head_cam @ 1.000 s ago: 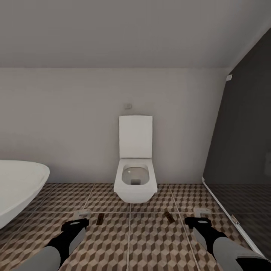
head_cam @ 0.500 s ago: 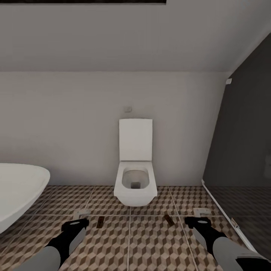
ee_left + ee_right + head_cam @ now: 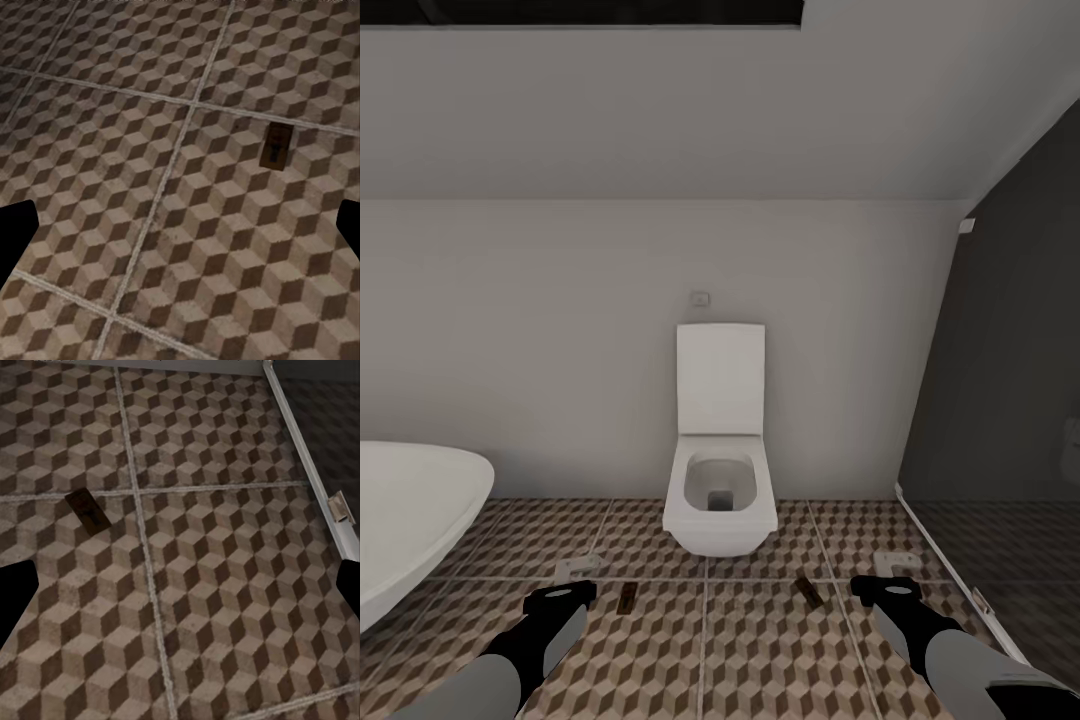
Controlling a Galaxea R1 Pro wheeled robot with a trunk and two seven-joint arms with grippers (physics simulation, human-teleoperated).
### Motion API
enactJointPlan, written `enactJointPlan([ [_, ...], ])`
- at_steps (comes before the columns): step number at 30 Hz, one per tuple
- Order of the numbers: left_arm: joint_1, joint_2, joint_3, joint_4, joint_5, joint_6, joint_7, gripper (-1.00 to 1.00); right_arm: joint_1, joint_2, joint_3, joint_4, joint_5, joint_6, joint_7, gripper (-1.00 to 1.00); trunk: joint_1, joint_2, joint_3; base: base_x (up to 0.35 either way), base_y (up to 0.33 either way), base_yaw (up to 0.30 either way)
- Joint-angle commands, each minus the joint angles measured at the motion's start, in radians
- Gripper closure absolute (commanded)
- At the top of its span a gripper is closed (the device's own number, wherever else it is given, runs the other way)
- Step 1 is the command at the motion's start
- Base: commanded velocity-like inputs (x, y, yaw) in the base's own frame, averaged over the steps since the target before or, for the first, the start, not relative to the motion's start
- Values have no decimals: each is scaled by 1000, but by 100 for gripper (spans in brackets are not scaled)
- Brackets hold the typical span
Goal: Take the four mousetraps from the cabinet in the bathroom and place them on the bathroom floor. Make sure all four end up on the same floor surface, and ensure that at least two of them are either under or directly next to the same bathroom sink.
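Two mousetraps lie flat on the bathroom floor (image 3: 760, 650) in front of the toilet. One mousetrap (image 3: 626, 597) (image 3: 277, 146) sits just right of my left gripper (image 3: 578, 570). The other mousetrap (image 3: 809, 591) (image 3: 88, 512) lies left of my right gripper (image 3: 897, 565). Both grippers hang low over the tiles, open, with nothing between the fingers (image 3: 15, 240) (image 3: 15, 600). The cabinet and the sink are out of view.
A white toilet (image 3: 720, 500) with its lid up stands against the far wall. The white bathtub (image 3: 410, 510) curves in at the left. A dark glass shower partition (image 3: 1010, 400) with a pale floor rail (image 3: 300, 450) closes off the right.
The whole view has shifted: the toilet looks slightly lower and farther, and a dark strip has come in at the top. Mousetraps and both arms stay put.
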Motion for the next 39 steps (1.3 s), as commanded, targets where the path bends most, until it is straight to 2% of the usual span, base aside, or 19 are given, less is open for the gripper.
enactJointPlan([
  [1,0,1,-8,-2,6,7,6,-100,0,0,2,-1,-1,4,-4,-100,-4,7,2,0,0,0],
  [30,0,2,-6,12,11,4,-25,-100,0,-8,1,54,0,2,-17,-100,-115,210,93,0,0,0],
  [39,0,2,-7,89,13,1,-80,-100,0,-10,2,122,1,-13,-17,-100,-150,273,121,0,0,0],
])
